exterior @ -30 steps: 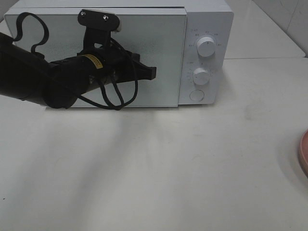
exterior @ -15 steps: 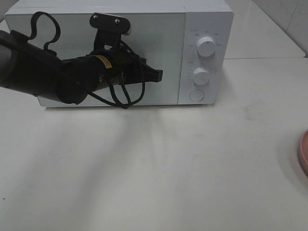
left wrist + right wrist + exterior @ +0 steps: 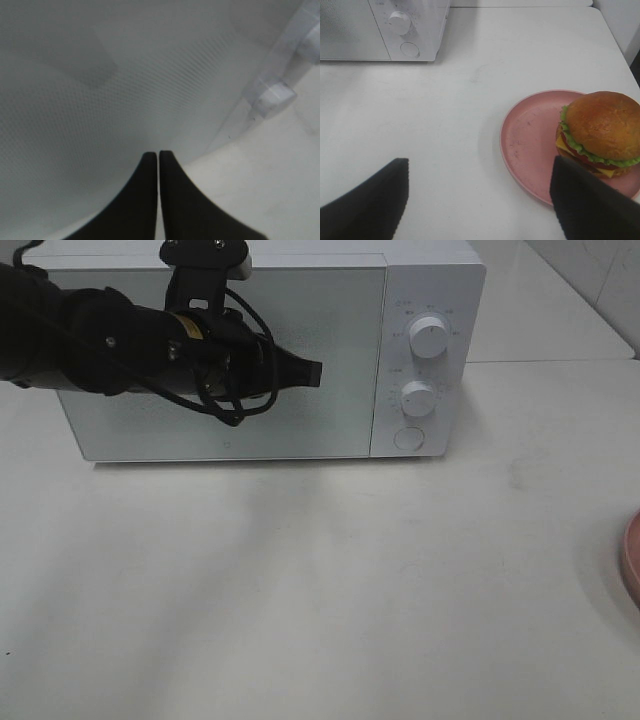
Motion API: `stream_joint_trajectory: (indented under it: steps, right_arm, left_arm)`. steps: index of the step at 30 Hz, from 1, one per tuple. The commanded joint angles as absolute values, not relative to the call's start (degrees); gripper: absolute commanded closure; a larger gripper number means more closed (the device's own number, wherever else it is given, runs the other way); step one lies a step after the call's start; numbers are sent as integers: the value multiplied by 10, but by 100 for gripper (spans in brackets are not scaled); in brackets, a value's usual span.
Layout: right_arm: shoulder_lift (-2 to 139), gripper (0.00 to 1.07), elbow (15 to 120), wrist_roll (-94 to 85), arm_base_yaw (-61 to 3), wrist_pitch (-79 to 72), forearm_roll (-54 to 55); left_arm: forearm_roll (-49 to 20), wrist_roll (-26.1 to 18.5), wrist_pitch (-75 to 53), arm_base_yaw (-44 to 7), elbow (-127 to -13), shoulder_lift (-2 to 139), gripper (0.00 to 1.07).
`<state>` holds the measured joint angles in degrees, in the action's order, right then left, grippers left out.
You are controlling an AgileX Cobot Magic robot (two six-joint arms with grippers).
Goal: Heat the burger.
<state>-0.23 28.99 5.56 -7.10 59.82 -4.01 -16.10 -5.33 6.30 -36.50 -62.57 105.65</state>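
The burger [image 3: 602, 131], with a golden-brown bun, green lettuce and cheese, sits on a round pink plate [image 3: 530, 145] in the right wrist view. My right gripper [image 3: 479, 165] hangs open above the table, its right finger [image 3: 585, 200] close to the plate. In the high view only the plate's rim [image 3: 632, 562] shows at the right edge, and the burger is out of view there. My left gripper [image 3: 310, 373] is shut and empty, with its tips [image 3: 158, 156] close to the closed door of the white microwave [image 3: 350, 350].
The microwave's two knobs [image 3: 428, 339] and round button [image 3: 408, 438] are on its right panel. The black left arm [image 3: 110, 340] and its cables cross the door. White tabletop [image 3: 320, 580] spreads in front of the microwave.
The left arm has risen and drawn back slightly left along the microwave door, still shut. The door, which looked slightly ajar a second ago, now sits flush.
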Motion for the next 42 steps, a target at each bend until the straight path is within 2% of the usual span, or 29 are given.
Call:
stream_joint_trajectory:
  steps: [1, 2, 3, 4, 5, 6, 7, 8, 12, 16, 17, 19, 20, 21, 23, 25, 26, 27, 28, 30, 31, 33, 34, 35, 36, 38, 39, 41, 42]
  right_arm:
    - [-18, 33, 290, 48, -67, 595, -38]
    - [-18, 33, 290, 48, -67, 595, -38]
    - [-18, 33, 290, 48, -67, 595, -38]
    - [-18, 33, 290, 48, -67, 595, -38]
    - [-18, 33, 290, 48, -67, 595, -38]
    - [-18, 33, 290, 48, -67, 595, -38]
    - [-18, 33, 290, 48, -67, 595, -38]
    - [-18, 33, 290, 48, -67, 595, -38]
    - [-18, 33, 290, 48, -67, 595, -38]
    - [-18, 33, 290, 48, -67, 595, -38]
    - [-18, 33, 290, 48, -67, 595, -38]
    - [-18, 33, 290, 48, -67, 595, -38]
    - [-18, 33, 290, 48, -67, 595, -38]
    - [-18, 33, 290, 48, -67, 595, -38]
    - [-18, 33, 290, 48, -67, 595, -38]
    - [-18, 33, 290, 48, -67, 595, -38]
    - [-18, 33, 290, 48, -67, 595, -38]
    - [-18, 33, 290, 48, -67, 595, -38]
    - [-18, 33, 290, 48, -67, 595, -38]
    - [-18, 33, 290, 48, -67, 595, -38]
    - [-18, 33, 290, 48, -67, 595, -38]
    - [-18, 33, 290, 48, -67, 595, -38]
    - [-18, 33, 290, 48, -67, 595, -38]
    - [-18, 33, 290, 48, -67, 595, -38]
    - [-18, 33, 290, 48, -67, 595, -38]
    - [-18, 33, 290, 48, -67, 595, -38]
    - [-18, 33, 290, 48, -67, 595, -38]
    - [-18, 33, 290, 48, -67, 595, -38]
    - [-18, 33, 290, 48, -67, 595, -38]
  left_arm:
    - [-165, -54, 0, -369, -622, 1032, 93]
    - [-165, -54, -33, -369, -622, 1024, 84]
    - [-164, -54, -87, -369, -622, 1010, 59]
    - [-164, -54, -87, -369, -622, 1010, 59]
    - [-164, -54, -111, -369, -622, 1003, 45]
    - [-164, -54, -111, -369, -622, 1003, 45]
    - [-165, -52, -165, -369, -622, 990, 10]
    - [-162, -52, -222, -369, -622, 979, 6]
    - [-148, -53, -296, -369, -622, 960, 8]
    - [-80, -56, -442, -369, -622, 934, 9]
    - [-80, -56, -442, -369, -622, 934, 9]
    - [-57, -28, -489, -360, -622, 925, 9]
    - [-57, -28, -489, -360, -622, 925, 9]
    - [-50, -7, -519, -341, -622, 917, 9]
    - [-51, -4, -529, -331, -622, 911, 9]
    - [-58, 0, -563, -284, -621, 893, 9]
    - [-58, 0, -563, -284, -621, 893, 9]
    - [-60, -5, -578, -252, -621, 879, 9]
    - [-60, -5, -578, -252, -621, 879, 9]
    - [-60, -19, -602, -198, -617, 855, 9]
    - [-60, -19, -602, -198, -617, 855, 9]
    - [-62, -29, -629, -143, -606, 831, 9]
    - [-62, -29, -629, -143, -606, 831, 9]
    - [-68, -40, -634, -104, -590, 814, 9]
    - [-68, -40, -634, -104, -590, 814, 9]
    - [-76, -46, -634, -52, -551, 778, 9]
    - [-76, -46, -634, -52, -551, 778, 9]
    - [-87, -50, -634, -2, -512, 741, 9]
    - [-87, -50, -634, -2, -512, 741, 9]
